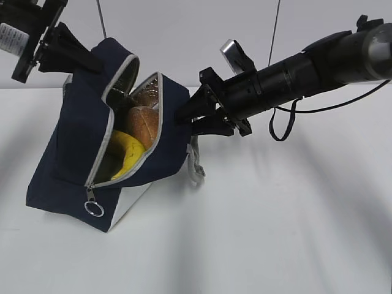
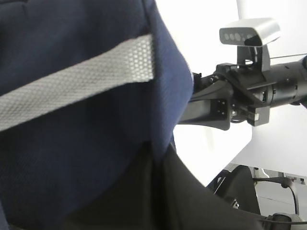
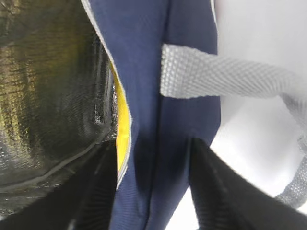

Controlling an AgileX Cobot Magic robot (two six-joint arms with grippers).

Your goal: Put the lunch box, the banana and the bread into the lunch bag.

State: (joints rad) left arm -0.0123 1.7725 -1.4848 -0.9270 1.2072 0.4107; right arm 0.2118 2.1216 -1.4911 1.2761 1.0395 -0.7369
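The navy lunch bag (image 1: 73,147) is tilted, its lower left corner on the white table, and its zipper mouth gapes open. Inside it I see the bread (image 1: 144,125) above the banana (image 1: 126,154). The lunch box is hidden. My left gripper (image 1: 97,63) is shut on the bag's upper left edge; in the left wrist view the gripper (image 2: 158,155) pinches navy fabric below a grey strap (image 2: 76,86). My right gripper (image 1: 185,119) is closing on the bag's right wall. In the right wrist view the gripper (image 3: 153,163) straddles that wall (image 3: 144,72), with a sliver of banana (image 3: 123,122) beside it.
The zipper's ring pull (image 1: 94,209) hangs at the lower end of the opening. A grey strap handle (image 1: 196,165) dangles off the bag's right side. The silver lining (image 3: 48,86) fills the left of the right wrist view. The white table (image 1: 275,233) spreads to the right.
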